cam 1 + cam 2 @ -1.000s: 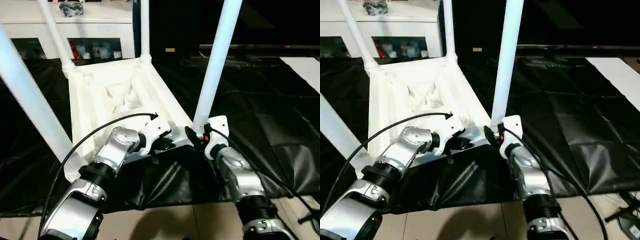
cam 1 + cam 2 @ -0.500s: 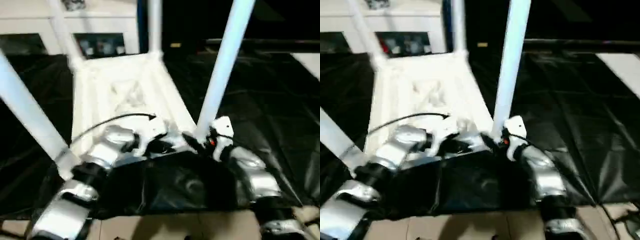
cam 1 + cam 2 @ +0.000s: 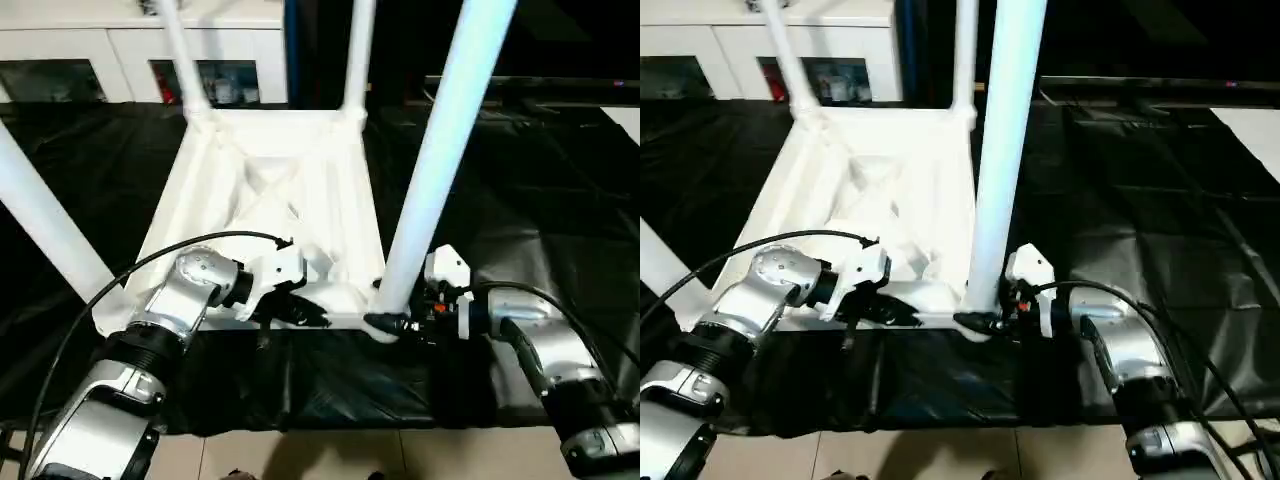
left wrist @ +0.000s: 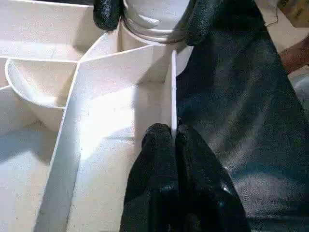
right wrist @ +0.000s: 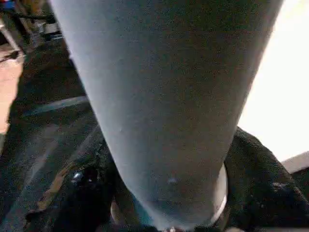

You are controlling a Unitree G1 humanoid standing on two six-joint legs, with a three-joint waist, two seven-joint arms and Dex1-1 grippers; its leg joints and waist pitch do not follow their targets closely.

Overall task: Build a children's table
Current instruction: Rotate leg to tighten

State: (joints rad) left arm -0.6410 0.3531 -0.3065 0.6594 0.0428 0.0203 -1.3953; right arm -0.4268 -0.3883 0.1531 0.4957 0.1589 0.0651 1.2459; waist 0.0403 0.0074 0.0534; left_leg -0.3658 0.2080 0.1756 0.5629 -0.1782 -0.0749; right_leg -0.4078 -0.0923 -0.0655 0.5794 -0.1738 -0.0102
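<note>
Legs [image 3: 445, 150] rise from the corner sockets of the upturned white tabletop [image 3: 290, 190], ribs showing, on black sheeting [image 3: 520, 200]. No readable writing anywhere. Left gripper [image 4: 173, 140] pinches the tabletop's near rim; right gripper [image 3: 385, 325] clasps the base of the near right leg.

One white plastic rectangular tabletop [image 3: 270, 200] lies upside down on one black plastic floor sheet [image 3: 540, 190]. Four long white tapered tube legs stand from its corners: one far left [image 3: 185, 60], one far right [image 3: 357, 55], one near left [image 3: 45, 225], one near right [image 3: 440, 150]. Two silver robot arms reach in, one left [image 3: 160, 340], one right [image 3: 550, 360]. One white glass-door cabinet [image 3: 120, 65] stands far left.
</note>
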